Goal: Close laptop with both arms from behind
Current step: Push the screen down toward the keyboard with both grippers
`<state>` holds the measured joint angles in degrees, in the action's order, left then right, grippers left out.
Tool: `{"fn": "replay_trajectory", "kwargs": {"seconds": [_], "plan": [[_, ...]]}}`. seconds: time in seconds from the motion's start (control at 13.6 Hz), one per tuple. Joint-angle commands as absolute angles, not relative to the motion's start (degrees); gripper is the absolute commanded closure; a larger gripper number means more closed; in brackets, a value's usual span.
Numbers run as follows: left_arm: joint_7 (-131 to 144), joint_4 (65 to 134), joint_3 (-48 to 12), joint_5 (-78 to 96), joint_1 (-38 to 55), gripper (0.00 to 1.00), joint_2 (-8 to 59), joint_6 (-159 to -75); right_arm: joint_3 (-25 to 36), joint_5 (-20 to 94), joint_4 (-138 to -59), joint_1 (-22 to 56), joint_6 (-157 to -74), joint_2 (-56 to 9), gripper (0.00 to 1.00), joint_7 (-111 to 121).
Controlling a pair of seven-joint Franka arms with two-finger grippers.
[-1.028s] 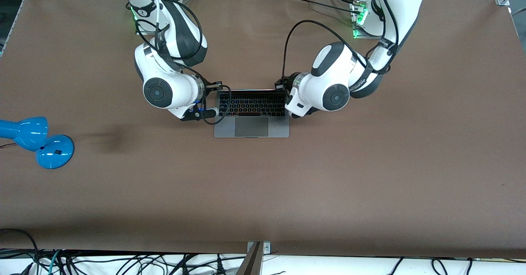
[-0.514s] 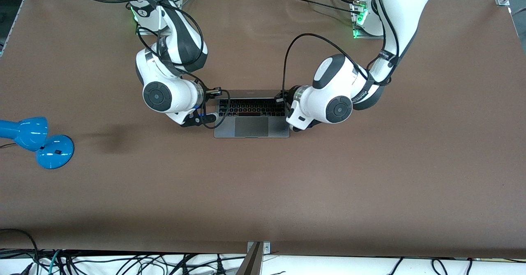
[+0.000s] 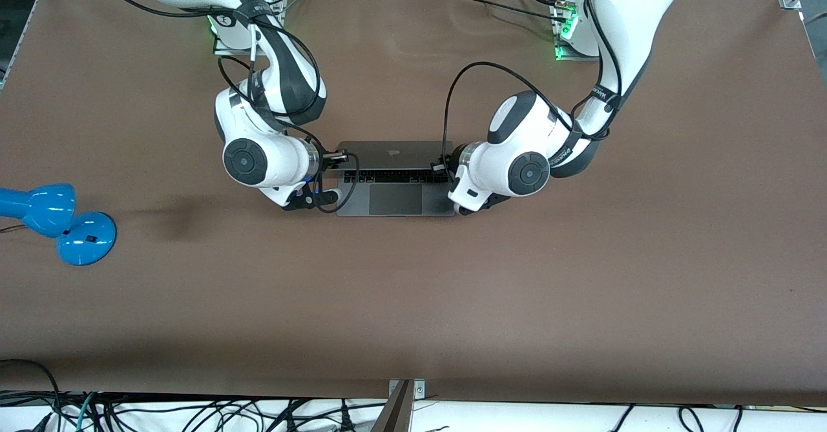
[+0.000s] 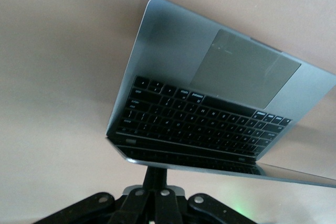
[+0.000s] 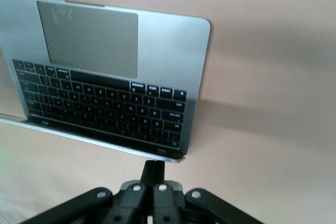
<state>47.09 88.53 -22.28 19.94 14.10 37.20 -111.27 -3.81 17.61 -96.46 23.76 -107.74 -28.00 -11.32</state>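
The space-grey laptop (image 3: 395, 201) lies in the middle of the table, half closed. Its lid (image 3: 392, 153) leans over the keyboard, so only a narrow strip of keys (image 3: 394, 177) and the trackpad show. My right gripper (image 3: 342, 157) is shut and presses its fingertips on the lid's top edge at the right arm's end. My left gripper (image 3: 444, 162) is shut and presses on the same edge at the left arm's end. In the left wrist view the shut fingers (image 4: 156, 174) touch the lid's edge above the keyboard (image 4: 199, 121). The right wrist view shows the same with its fingers (image 5: 153, 170) and the laptop (image 5: 168, 45).
A blue desk lamp (image 3: 58, 216) lies on the brown table (image 3: 413, 303) at the right arm's end, well away from the laptop. Cables hang along the table's edge nearest the camera. The arm bases with green lights (image 3: 567, 31) stand at the table's robot edge.
The lid has swung down over the keyboard, hiding most of the keys. Both grippers have moved with its top edge toward the front camera, still shut.
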Motion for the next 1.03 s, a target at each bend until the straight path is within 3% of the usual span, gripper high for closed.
{"fn": "replay_trajectory", "kwargs": {"seconds": [0.0,0.95], "plan": [[47.29,86.22,-22.15,18.11,14.59,1.0,39.81,-113.8,-3.87,16.96,-95.01,23.73,-109.42,-29.53,1.0,-10.55],[47.37,86.22,-22.15,14.15,15.03,1.0,45.61,-121.72,-2.99,16.87,-90.36,23.64,-115.4,-37.61,1.0,-5.63]]}}
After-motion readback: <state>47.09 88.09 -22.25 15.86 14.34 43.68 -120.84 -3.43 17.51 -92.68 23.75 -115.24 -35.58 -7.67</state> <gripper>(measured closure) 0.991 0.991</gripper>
